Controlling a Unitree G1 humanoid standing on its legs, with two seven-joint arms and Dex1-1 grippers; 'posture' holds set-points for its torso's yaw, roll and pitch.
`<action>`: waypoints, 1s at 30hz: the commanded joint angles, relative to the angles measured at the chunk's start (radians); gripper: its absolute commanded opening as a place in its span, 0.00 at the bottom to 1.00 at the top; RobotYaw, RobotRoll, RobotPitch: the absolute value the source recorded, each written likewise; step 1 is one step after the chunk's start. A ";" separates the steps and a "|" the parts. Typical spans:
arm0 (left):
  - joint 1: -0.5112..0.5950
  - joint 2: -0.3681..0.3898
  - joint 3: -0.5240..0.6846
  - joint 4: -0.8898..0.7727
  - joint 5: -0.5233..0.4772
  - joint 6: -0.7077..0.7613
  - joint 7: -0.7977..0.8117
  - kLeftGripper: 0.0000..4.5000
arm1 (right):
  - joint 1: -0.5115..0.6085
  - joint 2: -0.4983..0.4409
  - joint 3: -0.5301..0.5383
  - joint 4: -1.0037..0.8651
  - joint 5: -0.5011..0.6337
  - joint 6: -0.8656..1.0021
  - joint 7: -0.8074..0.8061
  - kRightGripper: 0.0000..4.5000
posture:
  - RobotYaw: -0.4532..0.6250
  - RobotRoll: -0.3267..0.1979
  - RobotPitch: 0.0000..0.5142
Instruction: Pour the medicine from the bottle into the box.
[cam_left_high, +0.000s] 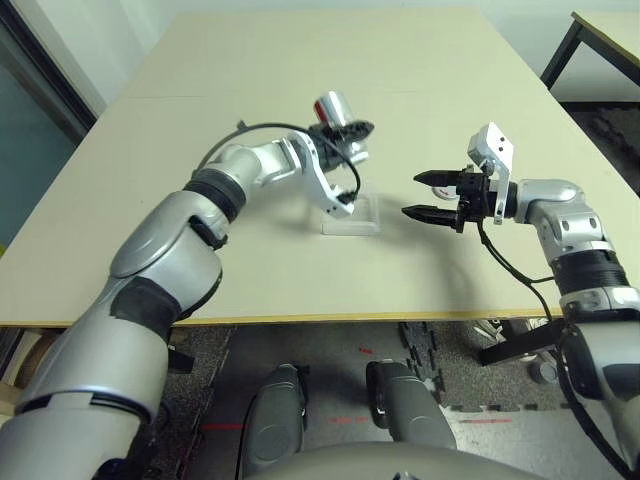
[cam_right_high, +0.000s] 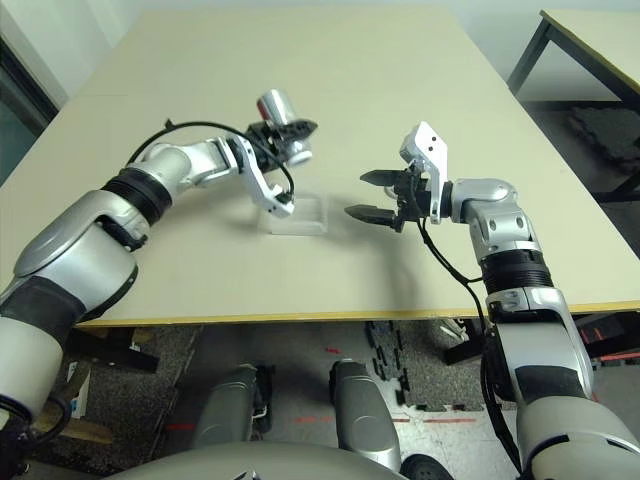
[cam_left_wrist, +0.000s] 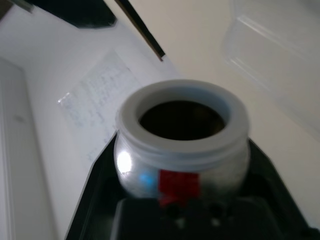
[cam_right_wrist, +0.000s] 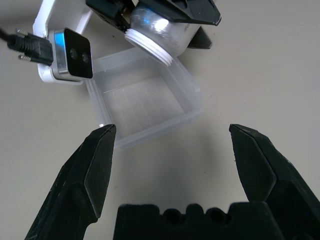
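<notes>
My left gripper (cam_left_high: 349, 131) is shut on the bottle (cam_left_high: 335, 108), a whitish cylinder with a red mark. It holds the bottle tilted in the air over the far edge of the box (cam_left_high: 352, 216), with the wide mouth (cam_left_wrist: 182, 120) facing down toward it. The inside of the mouth is dark and no medicine shows there. The box (cam_right_wrist: 145, 102) is a clear shallow tray on the table, and I see no pill in it. My right gripper (cam_left_high: 428, 196) hovers open just right of the box with nothing between its fingers (cam_right_wrist: 97, 165).
The beige table (cam_left_high: 200, 200) stretches far behind and to both sides of the box. Its front edge runs just below both forearms. A second table (cam_left_high: 605, 40) stands at the back right. The left wrist's white camera block (cam_right_wrist: 67, 52) hangs beside the box.
</notes>
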 joint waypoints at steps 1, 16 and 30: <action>-0.038 -0.013 -0.030 0.054 0.027 0.019 0.036 0.60 | -0.004 0.002 -0.009 0.009 0.012 0.007 -0.006 1.00 | 0.28 0.62 0.20; -0.064 0.011 0.092 0.093 -0.129 -0.048 -0.089 0.60 | -0.018 0.011 0.019 0.058 -0.022 -0.049 0.000 1.00 | 0.30 0.62 0.19; 0.225 -0.001 0.904 -0.137 -1.124 0.476 -1.335 0.60 | -0.038 0.023 0.025 0.127 -0.050 -0.110 0.008 1.00 | 0.31 0.62 0.18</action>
